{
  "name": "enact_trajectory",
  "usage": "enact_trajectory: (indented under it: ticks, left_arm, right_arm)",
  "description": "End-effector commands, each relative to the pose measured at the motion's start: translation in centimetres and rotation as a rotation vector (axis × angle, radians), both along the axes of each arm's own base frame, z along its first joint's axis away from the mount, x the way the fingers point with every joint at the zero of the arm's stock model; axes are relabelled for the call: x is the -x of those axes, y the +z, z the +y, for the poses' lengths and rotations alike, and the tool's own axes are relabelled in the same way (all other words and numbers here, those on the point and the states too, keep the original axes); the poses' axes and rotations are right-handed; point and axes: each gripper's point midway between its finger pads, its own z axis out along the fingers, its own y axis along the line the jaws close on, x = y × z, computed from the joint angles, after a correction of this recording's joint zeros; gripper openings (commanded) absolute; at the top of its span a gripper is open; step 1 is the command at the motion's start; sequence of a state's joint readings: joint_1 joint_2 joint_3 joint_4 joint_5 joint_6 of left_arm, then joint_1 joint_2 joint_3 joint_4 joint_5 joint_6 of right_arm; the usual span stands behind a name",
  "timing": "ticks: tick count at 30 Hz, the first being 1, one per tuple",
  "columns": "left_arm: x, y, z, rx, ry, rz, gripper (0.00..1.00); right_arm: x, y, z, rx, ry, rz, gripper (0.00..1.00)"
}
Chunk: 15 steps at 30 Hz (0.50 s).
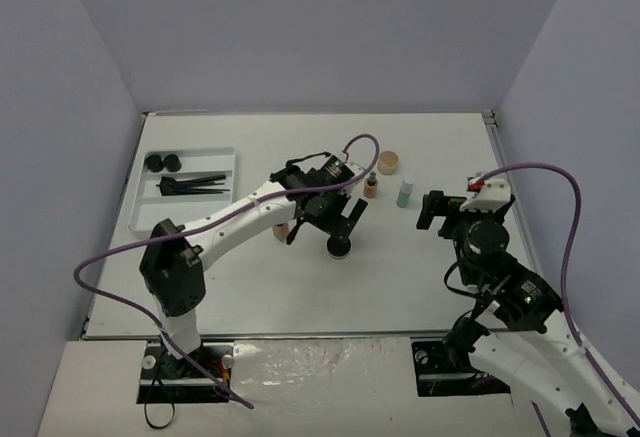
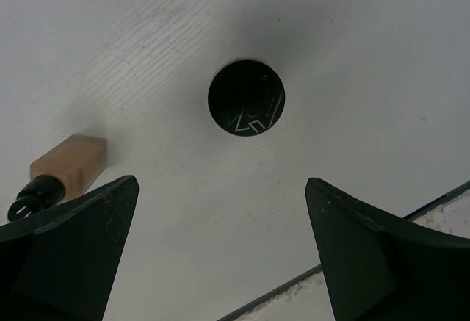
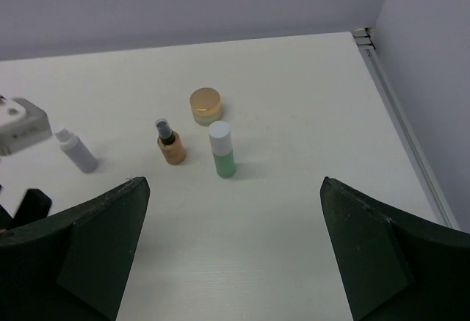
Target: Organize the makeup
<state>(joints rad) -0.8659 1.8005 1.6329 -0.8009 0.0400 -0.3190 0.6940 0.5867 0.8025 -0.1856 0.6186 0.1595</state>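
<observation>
A black round pot (image 2: 246,97) stands on the table just ahead of my open left gripper (image 2: 220,181), apart from both fingers; from above the pot (image 1: 340,247) sits just past the gripper (image 1: 335,225). A beige bottle (image 2: 70,165) with a black cap stands upright by the left finger. My right gripper (image 3: 235,181) is open and empty, facing a green-white bottle (image 3: 222,150), a beige pump bottle (image 3: 170,145), a tan round compact (image 3: 205,105) and a grey bottle (image 3: 77,150). All of them stand apart from its fingers.
The white ridged tray (image 1: 225,157) at the far left holds two black pots (image 1: 162,162) and thin black brushes (image 1: 195,185). The table's right edge rail (image 3: 400,119) runs beside the right gripper. The left arm's wrist (image 3: 22,124) stands close to the grey bottle.
</observation>
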Motion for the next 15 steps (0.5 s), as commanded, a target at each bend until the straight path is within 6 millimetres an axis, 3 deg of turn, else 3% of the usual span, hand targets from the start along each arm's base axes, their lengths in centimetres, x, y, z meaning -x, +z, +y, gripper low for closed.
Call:
enact_trajectory:
  ticks: [1, 10, 15]
  left_arm:
    - [-1.1, -1.3, -3.1, -0.02, -0.02, -0.016, 0.97]
    - [-1.7, -7.2, -4.3, -0.103, -0.021, 0.055, 0.97]
    - [-1.6, -8.5, -4.3, -0.117, -0.006, 0.074, 0.91]
  right_arm:
    - [0.6, 0.4, -2.6, -0.05, -0.138, -0.03, 1.0]
    - [1.0, -0.1, -2.1, -0.061, -0.094, -0.018, 1.0]
    - [1.1, -0.3, -1.8, -0.057, -0.075, -0.011, 1.0]
